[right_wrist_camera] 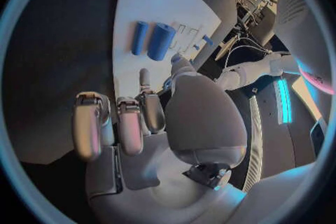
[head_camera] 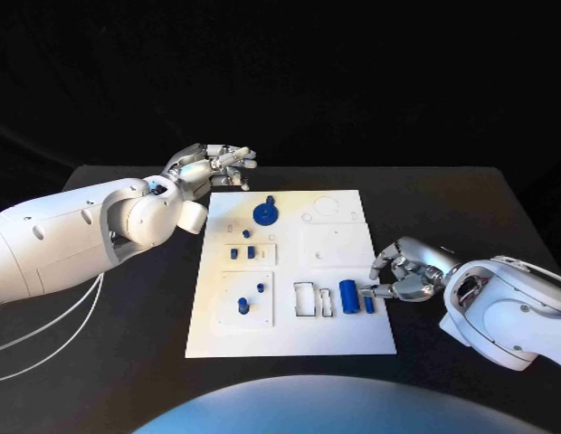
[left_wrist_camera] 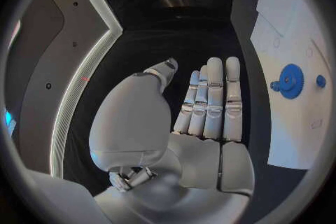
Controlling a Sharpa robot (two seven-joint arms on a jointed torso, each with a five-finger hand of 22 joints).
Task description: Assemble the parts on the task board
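Note:
The white task board [head_camera: 339,249] lies mid-table. A blue gear [head_camera: 266,213] stands near its far edge, and small blue pegs [head_camera: 242,252] sit in the left-hand panels. A thick blue cylinder [head_camera: 348,297] and a thinner one [head_camera: 368,303] lie side by side near the board's right edge. My right hand [head_camera: 404,271] sits just right of them with its fingers bent and holds nothing; a fingertip reaches close to the thin cylinder [right_wrist_camera: 140,37]. My left hand [head_camera: 215,167] hovers off the board's far left corner, fingers straight [left_wrist_camera: 210,101] and empty, with the gear [left_wrist_camera: 290,81] beside it.
Empty rectangular slots [head_camera: 313,300] lie left of the cylinders. Recessed round outlines [head_camera: 324,208] mark the board's far right part. White cables [head_camera: 46,339] hang off the table's left side. Black tabletop [head_camera: 463,208] surrounds the board.

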